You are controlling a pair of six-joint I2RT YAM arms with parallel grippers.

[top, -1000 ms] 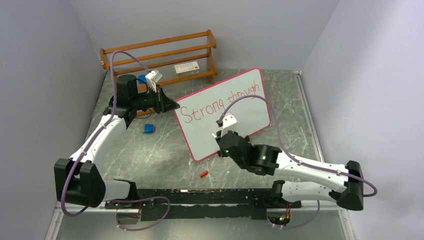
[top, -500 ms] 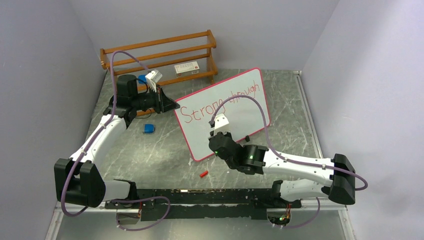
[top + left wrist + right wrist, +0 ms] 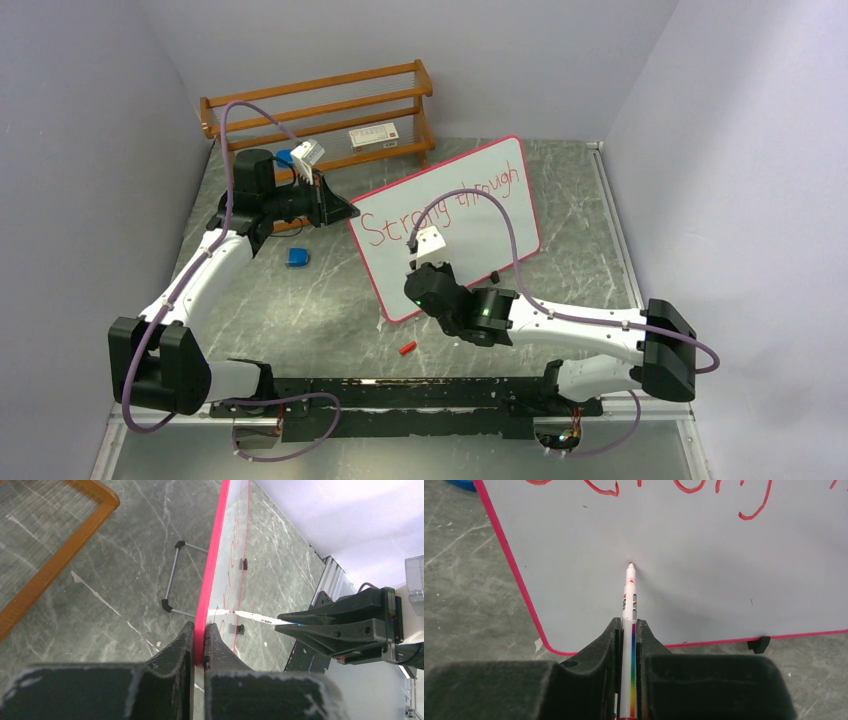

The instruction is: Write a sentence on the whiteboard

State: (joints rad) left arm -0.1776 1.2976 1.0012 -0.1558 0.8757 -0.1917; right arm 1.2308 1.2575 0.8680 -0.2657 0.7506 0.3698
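The whiteboard [image 3: 490, 225] stands tilted on the table, its pink rim [image 3: 212, 565] pinched at the upper left corner by my shut left gripper [image 3: 199, 627] [image 3: 350, 212]. The sentence [image 3: 400, 222] reads "Strong through" in red along the top. My right gripper [image 3: 628, 625] is shut on a white marker [image 3: 629, 597] with a rainbow stripe. The marker's red tip [image 3: 631, 565] touches the blank board below "Strong" [image 3: 684, 487], near the lower left corner. In the top view the right fingers are hidden under the wrist [image 3: 440, 295].
A wooden rack [image 3: 320, 100] with a small box [image 3: 373, 137] stands at the back left. A blue object [image 3: 297, 257] lies left of the board and a red cap [image 3: 406, 349] lies in front of it. The board's wire stand [image 3: 175, 575] props it from behind.
My right arm has swung left along the board's lower half, only a little, staying under "Strong", carrying the marker. The left arm and the board have not moved.
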